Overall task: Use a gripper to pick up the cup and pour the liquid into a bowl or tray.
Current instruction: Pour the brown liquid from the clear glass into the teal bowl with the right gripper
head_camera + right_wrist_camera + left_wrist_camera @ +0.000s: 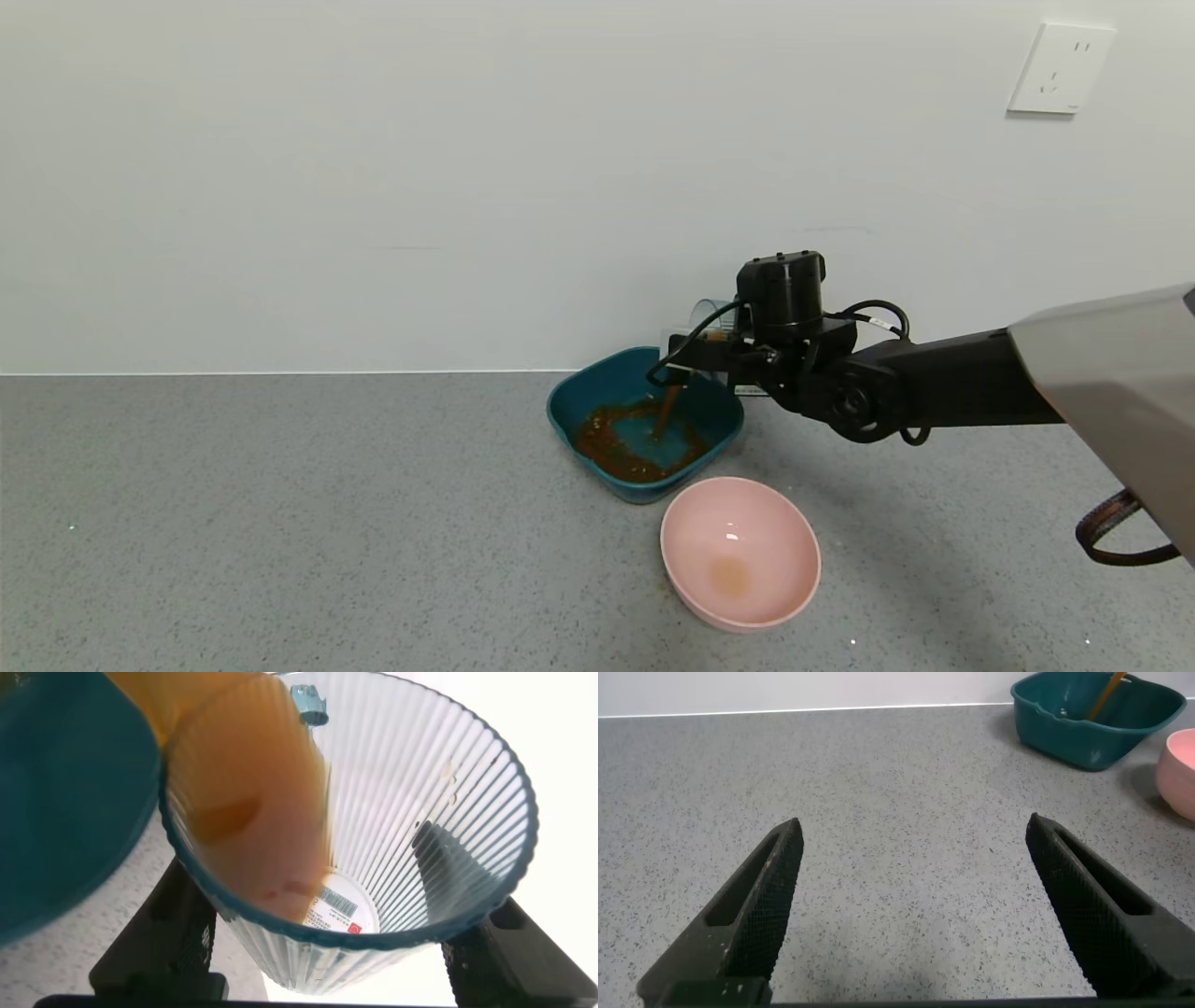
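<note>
1. Reddish-brown liquid falls in a thin stream from the cup, tipped on its side just right of centre in the head view, into the teal bowl directly below it; a pool with dark flecks already covers much of the bowl floor.
2. Holding the cup above the bowl's far right rim, the right gripper keeps the mouth over the basin so the stream lands inside, near its middle.
3. Seen from the right wrist, the ribbed translucent cup fills the frame, its fingers clamped against the cup's outer wall on both sides; liquid runs along the lower side toward the lip.
4. Well apart from the pour, the left gripper hovers over bare grey countertop with its fingers spread wide and nothing between them, apparently idle.
5. Just in front of the teal bowl, lower centre-right of the head view, a pink bowl sits out of the stream's path, with only a faint brownish patch at its bottom.
6. Count: one cup, two bowls (one teal, one pink), two grippers, one wall socket at upper right.
</note>
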`<state>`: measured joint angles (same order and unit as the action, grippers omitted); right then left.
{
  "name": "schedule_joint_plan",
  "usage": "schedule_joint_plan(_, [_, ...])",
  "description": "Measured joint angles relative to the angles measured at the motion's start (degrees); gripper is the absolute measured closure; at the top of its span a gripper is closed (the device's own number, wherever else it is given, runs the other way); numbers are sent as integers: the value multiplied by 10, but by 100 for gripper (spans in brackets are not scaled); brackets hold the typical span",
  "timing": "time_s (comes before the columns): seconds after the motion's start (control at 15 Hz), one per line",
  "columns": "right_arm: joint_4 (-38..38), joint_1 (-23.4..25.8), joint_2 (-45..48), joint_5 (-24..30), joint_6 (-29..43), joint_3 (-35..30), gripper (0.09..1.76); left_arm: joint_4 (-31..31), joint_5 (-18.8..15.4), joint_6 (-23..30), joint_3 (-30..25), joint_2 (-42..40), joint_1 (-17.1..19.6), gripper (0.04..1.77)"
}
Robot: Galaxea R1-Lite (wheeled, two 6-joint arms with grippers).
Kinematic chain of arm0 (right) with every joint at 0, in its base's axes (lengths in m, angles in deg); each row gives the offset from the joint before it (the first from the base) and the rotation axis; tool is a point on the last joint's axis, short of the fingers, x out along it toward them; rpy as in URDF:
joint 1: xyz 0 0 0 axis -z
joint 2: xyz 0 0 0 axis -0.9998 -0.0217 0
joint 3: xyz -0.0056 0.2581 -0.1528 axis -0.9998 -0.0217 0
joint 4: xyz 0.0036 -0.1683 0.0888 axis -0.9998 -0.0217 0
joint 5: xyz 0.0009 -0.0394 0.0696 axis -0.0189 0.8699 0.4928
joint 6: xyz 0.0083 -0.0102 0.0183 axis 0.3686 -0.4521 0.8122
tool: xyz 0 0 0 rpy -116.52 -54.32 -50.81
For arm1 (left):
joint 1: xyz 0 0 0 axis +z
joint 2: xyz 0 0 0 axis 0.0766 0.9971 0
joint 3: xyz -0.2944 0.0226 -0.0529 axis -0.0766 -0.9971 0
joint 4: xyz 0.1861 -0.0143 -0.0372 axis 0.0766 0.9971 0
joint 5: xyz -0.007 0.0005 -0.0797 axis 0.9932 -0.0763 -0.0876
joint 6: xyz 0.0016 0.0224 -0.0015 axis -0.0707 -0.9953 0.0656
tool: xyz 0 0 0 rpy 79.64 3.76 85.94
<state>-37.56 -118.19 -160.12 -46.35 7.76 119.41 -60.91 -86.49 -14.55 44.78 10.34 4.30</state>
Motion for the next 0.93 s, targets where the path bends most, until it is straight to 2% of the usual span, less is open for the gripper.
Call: schedule_joint_plan(0.93, [-2,-14,7,-18,-139,-1,50,0,0,0,0,0,0,9])
